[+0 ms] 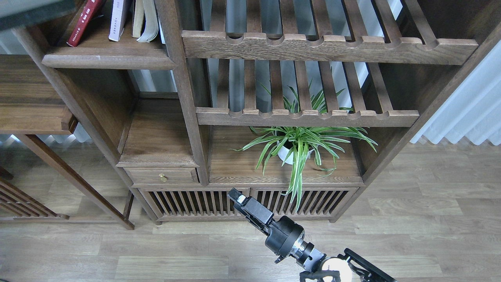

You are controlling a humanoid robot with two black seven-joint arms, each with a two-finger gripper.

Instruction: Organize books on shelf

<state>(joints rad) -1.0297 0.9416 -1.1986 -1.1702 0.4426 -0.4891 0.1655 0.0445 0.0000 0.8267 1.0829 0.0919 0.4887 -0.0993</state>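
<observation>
The shelf (105, 61), a solid dark plank with a rounded front edge, is at the upper left. On it the dark red book (83, 22) leans right and the pale lavender-white book (117, 19) stands beside it. Only a dark strip of the yellow-green and black book (35, 11) shows at the top left corner, above and left of the shelf. My left gripper is out of view. My right gripper (237, 196) hangs low in front of the cabinet base, empty, its fingers too dark to tell apart.
Cream-beige books with fanned pages (145, 19) stand right of the lavender one, against the upright post (178, 78). Slatted shelves with notched rails (313, 47) fill the right. A potted spider plant (297, 145) sits on the lower board. A side table (31, 113) is at the left.
</observation>
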